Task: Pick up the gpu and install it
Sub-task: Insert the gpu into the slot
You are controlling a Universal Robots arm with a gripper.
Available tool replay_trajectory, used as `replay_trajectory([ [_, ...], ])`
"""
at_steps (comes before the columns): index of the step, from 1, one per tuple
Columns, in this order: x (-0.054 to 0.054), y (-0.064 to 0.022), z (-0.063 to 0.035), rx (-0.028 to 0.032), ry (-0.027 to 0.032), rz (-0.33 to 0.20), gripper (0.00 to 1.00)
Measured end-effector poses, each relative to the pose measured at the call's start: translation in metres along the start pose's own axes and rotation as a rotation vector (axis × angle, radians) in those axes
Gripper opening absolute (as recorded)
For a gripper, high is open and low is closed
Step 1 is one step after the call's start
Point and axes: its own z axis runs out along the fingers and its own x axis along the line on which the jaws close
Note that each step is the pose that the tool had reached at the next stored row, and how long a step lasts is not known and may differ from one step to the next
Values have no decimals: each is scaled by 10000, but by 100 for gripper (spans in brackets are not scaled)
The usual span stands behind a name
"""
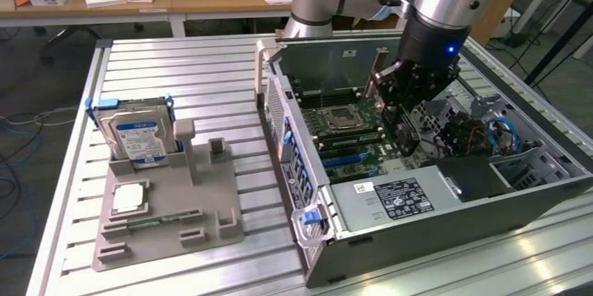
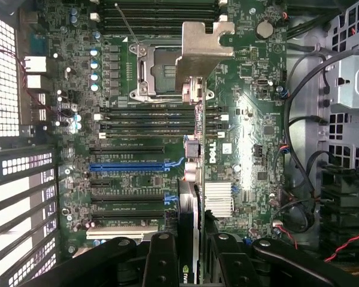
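The pincer point(image 1: 404, 110) holds the gpu point(image 1: 410, 140) on edge over the motherboard point(image 1: 363, 112) inside the open computer case point(image 1: 389, 254).

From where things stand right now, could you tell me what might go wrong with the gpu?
1. The gripper holds the gpu by one end, and its fan end seems to hang lowest. Lowering it could strike the board.
2. The card looks crosswise to the blue slot, so pressing down now would probably miss it.
3. Cables lie close beside the board and might snag.
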Motion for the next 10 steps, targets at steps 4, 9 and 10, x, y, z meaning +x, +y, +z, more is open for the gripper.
replay_trajectory([
  [4, 0, 0, 0, -1, 0, 0, 27],
  [9, 0, 0, 0, -1, 0, 0, 27],
  [10, 0, 0, 1, -1, 0, 0, 27],
])
